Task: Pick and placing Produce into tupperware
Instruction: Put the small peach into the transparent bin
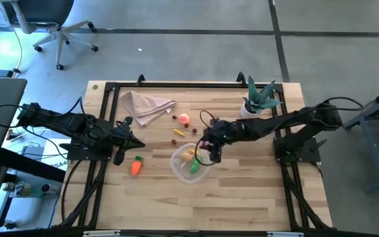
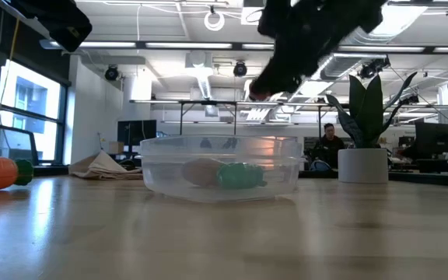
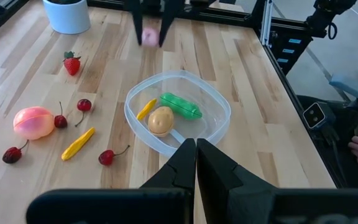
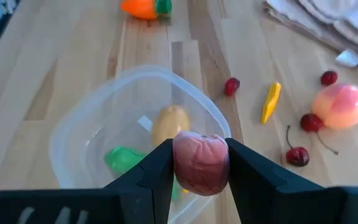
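The clear round tupperware (image 1: 189, 164) sits on the table's middle and holds a tan potato (image 3: 161, 121), a green pepper (image 3: 181, 106) and a yellow piece (image 3: 145, 109). My right gripper (image 1: 209, 153) hangs over its right rim, shut on a red-pink fruit (image 4: 201, 163). My left gripper (image 1: 133, 142) is shut and empty to the left of the tupperware, just beyond the orange carrot (image 1: 136, 166). A peach-coloured fruit (image 1: 185, 119), a yellow piece (image 1: 178, 132), a strawberry (image 3: 72, 64) and several cherries lie on the table beyond the tupperware. My right gripper pinches the red-pink fruit by two opposite sides (image 4: 178, 163) between its two fingers. The fingers come from above, pointing down. The fruit is lifted clear, above the tupperware's rim (image 4: 204, 102), and also shows in the left wrist view (image 3: 148, 36).
A beige cloth napkin (image 1: 147, 105) lies at the far left. A green spiky plant in a white pot (image 1: 258, 102) stands at the far right, close to my right arm. A black frame (image 1: 176, 84) edges the table. The near half of the tabletop holds only the carrot and part of the tupperware.
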`<state>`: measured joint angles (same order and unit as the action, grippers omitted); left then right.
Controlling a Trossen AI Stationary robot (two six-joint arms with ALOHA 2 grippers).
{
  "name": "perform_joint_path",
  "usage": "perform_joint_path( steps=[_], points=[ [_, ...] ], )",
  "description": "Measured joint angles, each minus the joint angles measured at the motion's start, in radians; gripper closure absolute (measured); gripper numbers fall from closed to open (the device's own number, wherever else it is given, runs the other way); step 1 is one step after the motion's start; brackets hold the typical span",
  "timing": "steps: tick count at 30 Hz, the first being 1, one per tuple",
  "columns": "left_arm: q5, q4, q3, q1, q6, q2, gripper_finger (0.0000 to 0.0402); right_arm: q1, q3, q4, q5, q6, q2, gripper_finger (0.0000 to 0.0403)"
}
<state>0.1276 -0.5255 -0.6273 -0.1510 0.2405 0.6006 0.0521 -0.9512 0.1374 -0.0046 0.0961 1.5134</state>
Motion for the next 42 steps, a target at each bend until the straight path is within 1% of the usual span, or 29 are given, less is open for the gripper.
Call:
perform_joint_path(
  steps=[5,7,14,20,27,42],
  points=[
    [0.000,0.000,0.000,0.000,0.000,0.000,0.0396,-0.022,0.029,-0.145,-0.082,-0.003,0.085,0.0279],
    [0.000,0.000,0.000,0.000,0.000,0.000,0.0396,-0.022,0.024,-0.188,-0.088,-0.023,0.131,0.0279],
    [0.000,0.000,0.000,0.000,0.000,0.000,0.0396,-0.012,-0.050,-0.196,-0.118,-0.050,0.268,0.0279],
    [0.000,0.000,0.000,0.000,0.000,0.000,0.0396,0.000,-0.082,-0.186,-0.119,-0.062,0.349,0.0279],
    [0.000,0.000,0.000,0.000,0.000,0.000,0.0396,0.003,-0.083,-0.186,-0.078,-0.095,0.368,0.0279],
    [0.000,0.000,0.000,0.000,0.000,0.000,0.0396,0.003,-0.083,-0.181,-0.077,-0.097,0.368,0.0279]
  ],
)
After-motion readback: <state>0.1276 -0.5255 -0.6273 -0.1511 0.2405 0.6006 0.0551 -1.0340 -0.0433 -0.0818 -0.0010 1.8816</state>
